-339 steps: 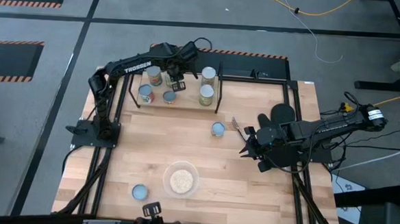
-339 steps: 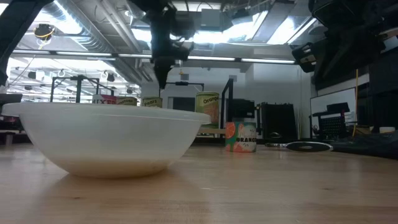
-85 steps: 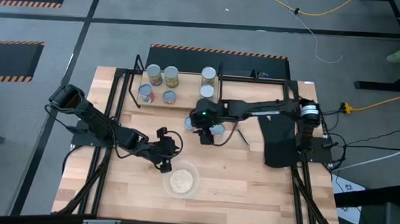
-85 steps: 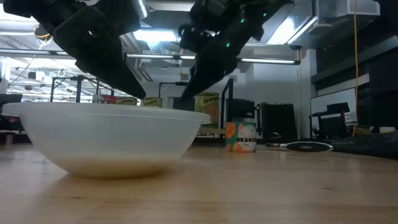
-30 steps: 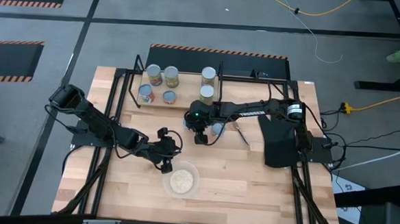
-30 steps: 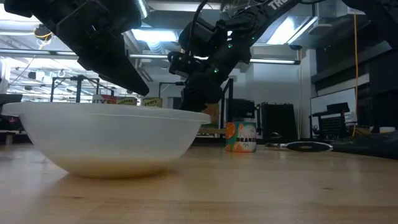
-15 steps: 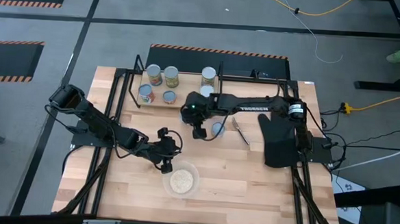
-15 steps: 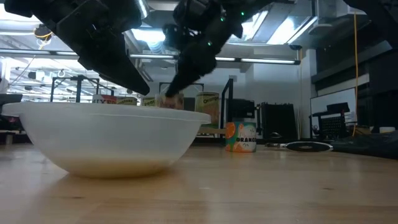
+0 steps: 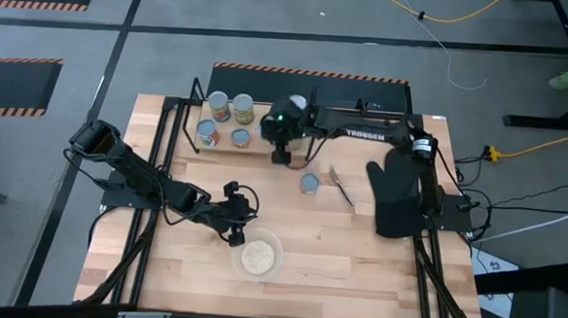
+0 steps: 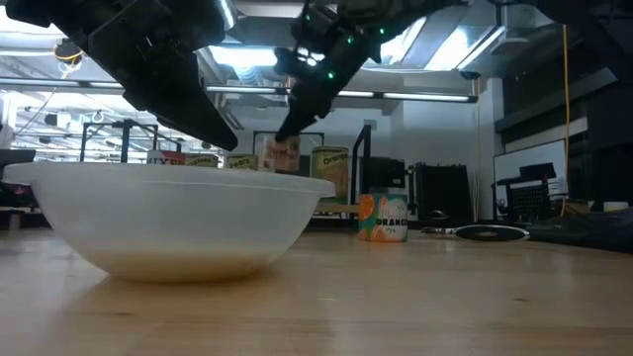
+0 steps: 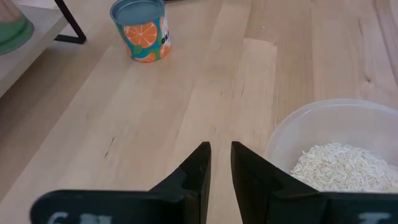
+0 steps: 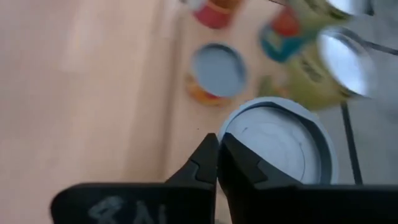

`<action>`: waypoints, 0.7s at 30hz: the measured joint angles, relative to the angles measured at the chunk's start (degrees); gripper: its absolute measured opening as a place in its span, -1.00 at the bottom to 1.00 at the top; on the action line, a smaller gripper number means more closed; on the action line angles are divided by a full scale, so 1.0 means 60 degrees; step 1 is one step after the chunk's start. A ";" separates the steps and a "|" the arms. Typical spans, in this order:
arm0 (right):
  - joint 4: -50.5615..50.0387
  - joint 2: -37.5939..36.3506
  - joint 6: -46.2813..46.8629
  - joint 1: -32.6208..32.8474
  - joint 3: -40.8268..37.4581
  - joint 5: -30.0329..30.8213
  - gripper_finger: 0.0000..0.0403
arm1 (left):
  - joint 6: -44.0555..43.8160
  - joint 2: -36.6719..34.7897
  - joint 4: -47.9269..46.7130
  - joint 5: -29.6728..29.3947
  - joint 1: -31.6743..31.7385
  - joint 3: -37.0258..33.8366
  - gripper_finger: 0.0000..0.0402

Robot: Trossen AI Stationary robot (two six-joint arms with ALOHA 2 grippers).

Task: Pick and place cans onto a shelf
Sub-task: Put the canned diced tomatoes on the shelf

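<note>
Worktop point(image 9: 375, 281) is the biggest thing here, and the shelf point(image 9: 265, 102) sits at its far edge. I count at least 5 shelved cans point(image 9: 218, 105) standing on the shelf, most towards its left end, though the arm may hide another.

The right arm reaches across from its side, with the right claw point(image 12: 217, 146) over the shelf's right half. It is clamped on the carried can point(image 10: 282, 154), which hangs in the air just above the board, beside the tall can at the right end. In the right wrist view the fingers look pinched close together at the can's rim, so I judge this a rim grip, not a hold round the body.

The left arm waits low over the middle of the worktop. The left claw point(image 11: 220, 155) is just beside the bowl of grain point(image 9: 238, 246), with its fingers nearly together and nothing between them.

1 loose can point(image 9: 309, 183) stands on the worktop in front of the shelf, well clear of the bowl.

As I read it, the step in hand is placing. The next move calls for lowering the carried can onto a bare patch of board without knocking its neighbours, then letting go. The loose can would follow.
</note>
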 joint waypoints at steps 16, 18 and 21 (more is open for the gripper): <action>0.1752 -0.0004 0.0017 -0.1470 -0.0160 -0.1851 -0.94 | -0.0007 0.0000 0.0000 -0.0004 0.0004 0.0000 -0.73; 0.1917 -0.0004 -0.0020 -0.1467 -0.0160 -0.1852 -0.95 | -0.0006 0.0000 0.0000 -0.0034 0.0004 0.0000 -0.73; 0.2024 0.0009 -0.0254 -0.1490 -0.0160 -0.1871 -0.95 | -0.0007 0.0000 0.0000 -0.0220 0.0004 0.0000 -0.73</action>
